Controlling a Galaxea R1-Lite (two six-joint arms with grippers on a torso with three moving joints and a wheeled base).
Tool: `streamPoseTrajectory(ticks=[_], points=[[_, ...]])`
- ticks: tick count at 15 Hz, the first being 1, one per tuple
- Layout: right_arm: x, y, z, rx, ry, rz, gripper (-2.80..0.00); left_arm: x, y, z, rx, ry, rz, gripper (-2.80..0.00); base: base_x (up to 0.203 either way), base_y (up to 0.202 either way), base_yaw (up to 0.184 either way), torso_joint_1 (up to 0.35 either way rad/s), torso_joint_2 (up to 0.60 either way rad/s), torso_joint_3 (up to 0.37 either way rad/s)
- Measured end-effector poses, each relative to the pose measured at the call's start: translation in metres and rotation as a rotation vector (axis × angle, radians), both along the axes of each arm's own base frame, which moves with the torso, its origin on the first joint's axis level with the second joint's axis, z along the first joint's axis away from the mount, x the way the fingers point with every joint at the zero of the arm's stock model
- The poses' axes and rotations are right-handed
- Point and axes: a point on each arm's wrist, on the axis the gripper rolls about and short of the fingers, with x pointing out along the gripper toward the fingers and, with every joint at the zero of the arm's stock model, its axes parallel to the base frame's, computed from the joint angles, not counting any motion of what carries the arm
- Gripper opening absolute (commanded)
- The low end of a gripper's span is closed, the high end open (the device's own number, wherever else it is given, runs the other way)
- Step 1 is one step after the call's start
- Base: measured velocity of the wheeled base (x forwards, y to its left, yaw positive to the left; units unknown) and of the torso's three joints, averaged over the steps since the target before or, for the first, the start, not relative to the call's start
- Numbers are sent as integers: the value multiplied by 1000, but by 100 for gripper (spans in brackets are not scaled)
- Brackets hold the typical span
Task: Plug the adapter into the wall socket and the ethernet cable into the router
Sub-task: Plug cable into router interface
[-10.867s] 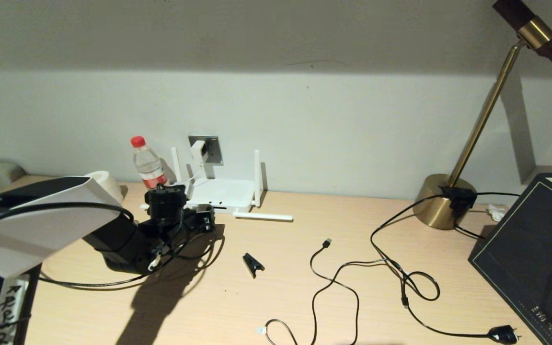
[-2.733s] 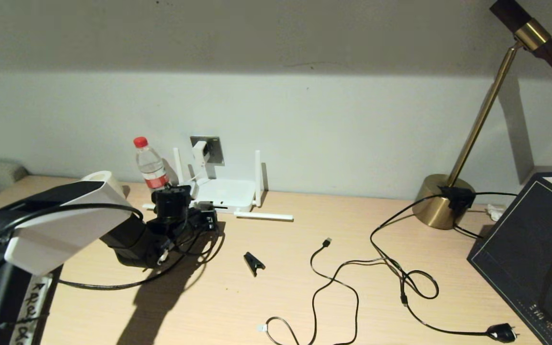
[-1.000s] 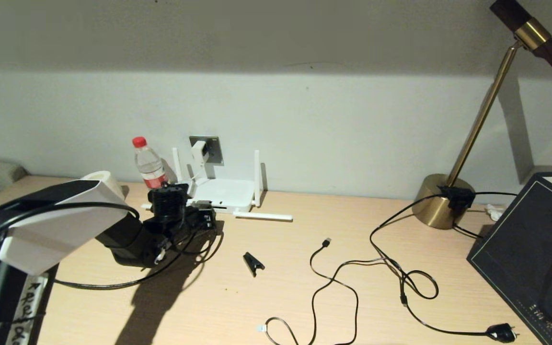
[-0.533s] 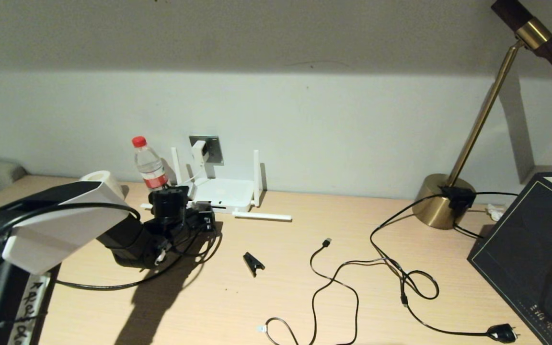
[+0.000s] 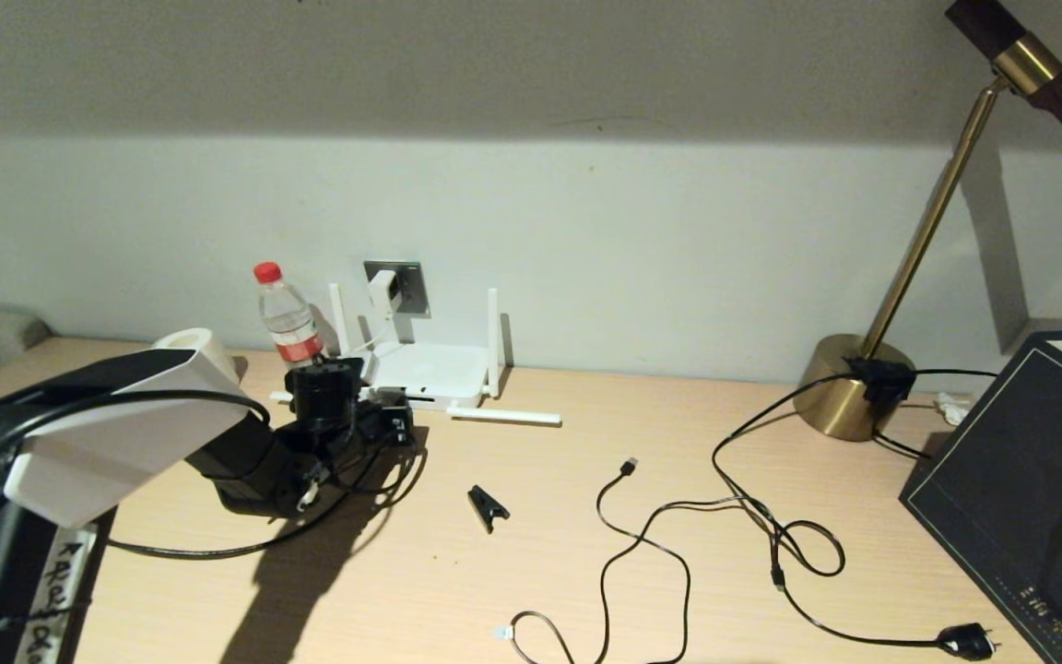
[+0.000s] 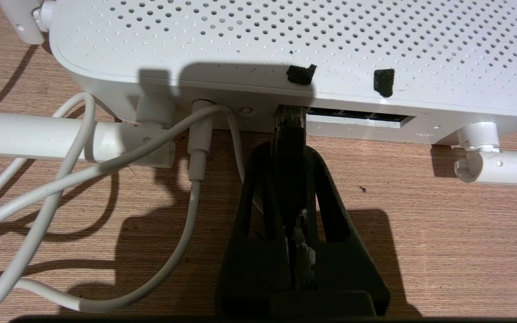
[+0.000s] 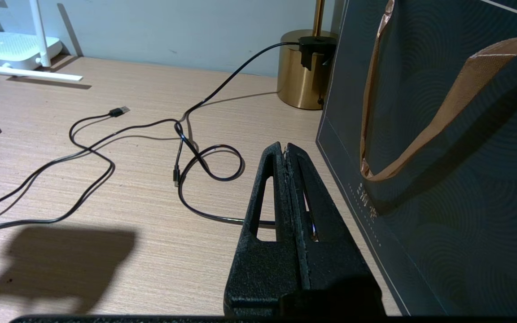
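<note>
The white router (image 5: 425, 369) lies against the wall below the grey wall socket (image 5: 411, 288). The white adapter (image 5: 383, 293) sits in that socket, and its cord (image 6: 198, 148) runs into the router (image 6: 258, 40). My left gripper (image 5: 395, 426) is at the router's port edge. In the left wrist view it (image 6: 289, 150) is shut on the black ethernet cable (image 6: 289, 123), whose clear tip is at the leftmost port; how deep it sits is hidden. The cable (image 5: 181, 551) trails back under the left arm. My right gripper (image 7: 286, 148) hangs shut and empty beside a dark bag.
A water bottle (image 5: 284, 318) and a white cup (image 5: 194, 346) stand left of the router. A black clip (image 5: 487, 507), a thin USB cable (image 5: 628, 468) and a black plug (image 5: 966, 641) lie mid-desk. At the right are a brass lamp base (image 5: 849, 387) and the dark bag (image 5: 1029, 461).
The left gripper has stayed at the router's port edge, shifting only slightly, still holding the cable. Nothing else has moved.
</note>
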Motion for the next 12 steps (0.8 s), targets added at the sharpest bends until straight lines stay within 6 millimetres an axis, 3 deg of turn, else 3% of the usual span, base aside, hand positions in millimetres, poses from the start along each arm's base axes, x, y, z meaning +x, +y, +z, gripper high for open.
streamPoseTrajectory(ticks=[1, 2, 12], points=[[0, 0, 0, -1, 0, 0, -280, 0, 0, 0, 2, -2, 0, -280, 0, 0, 0, 0, 0, 0], [0, 0, 0, 0, 0, 0, -280, 0, 0, 1, 7, -4, -3, 0, 0, 0, 0, 0, 0, 0], [0, 0, 0, 0, 0, 0, -280, 2, 0, 4, 0, -47, -4, 0, 0, 0, 0, 0, 0, 0]])
